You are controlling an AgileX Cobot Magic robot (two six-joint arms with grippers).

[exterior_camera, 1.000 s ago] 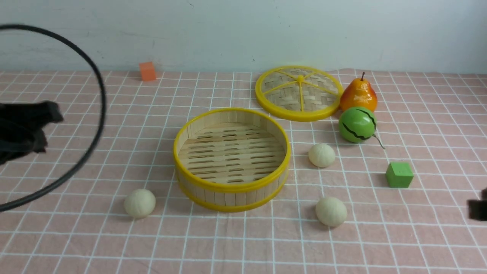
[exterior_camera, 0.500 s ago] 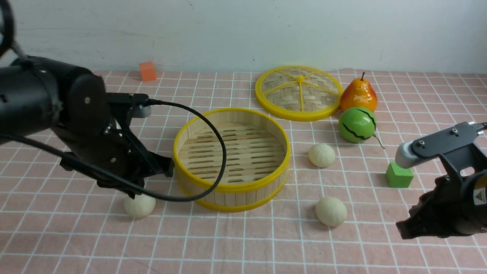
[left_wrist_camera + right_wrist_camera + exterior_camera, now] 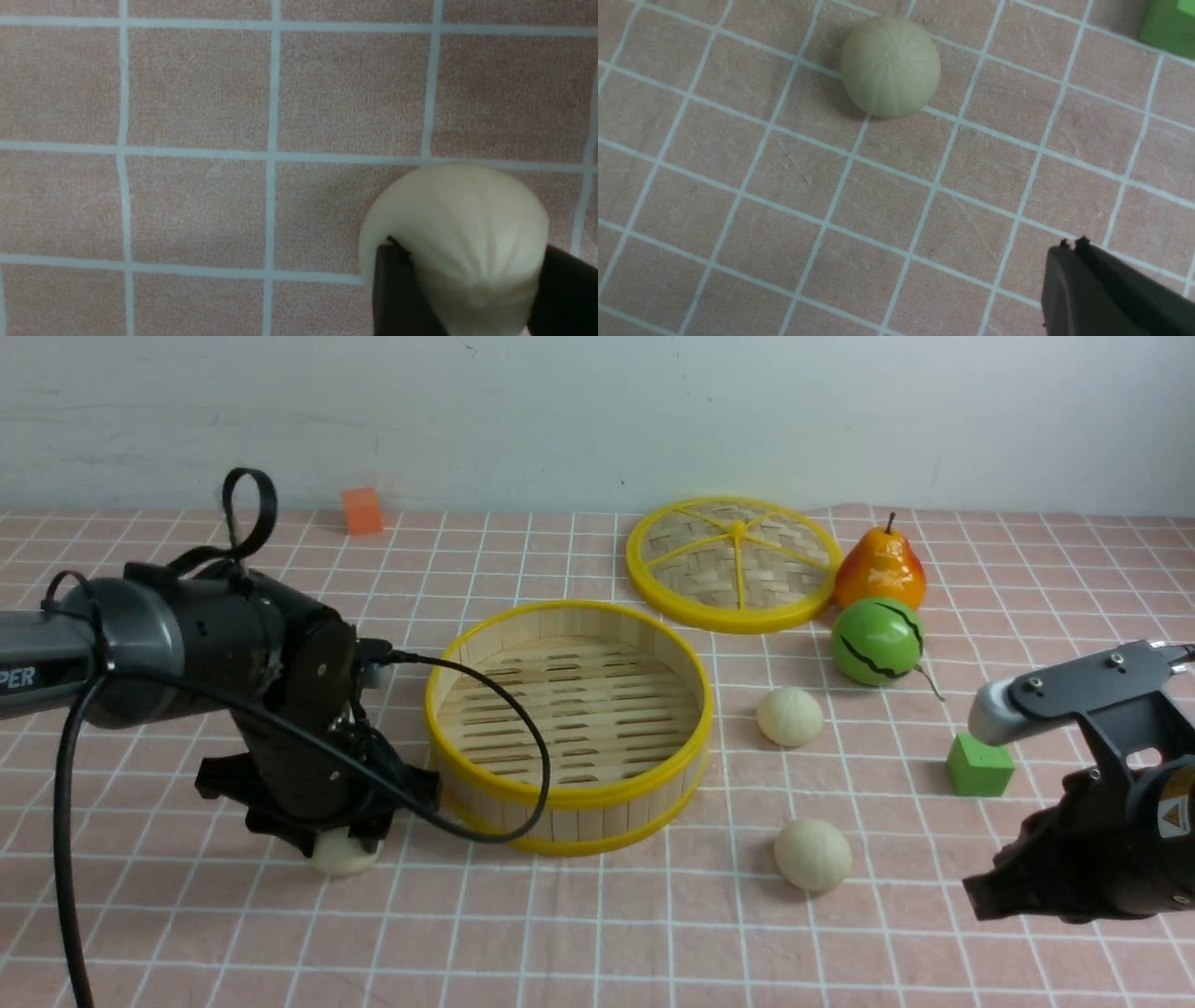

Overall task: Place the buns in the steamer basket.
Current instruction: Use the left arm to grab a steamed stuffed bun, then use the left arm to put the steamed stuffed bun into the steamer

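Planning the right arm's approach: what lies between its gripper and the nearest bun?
Only bare cloth between right gripper and bun, shown in the right wrist view.

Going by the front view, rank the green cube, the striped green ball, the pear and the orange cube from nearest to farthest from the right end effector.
From the right end effector:
1. Green cube, just ahead of it, right side.
2. Striped green ball, farther back.
3. Pear, just behind that ball.
4. Orange cube, far back on the left side.

Left tool [image 3: 476, 303] now down around bun [image 3: 453, 219]
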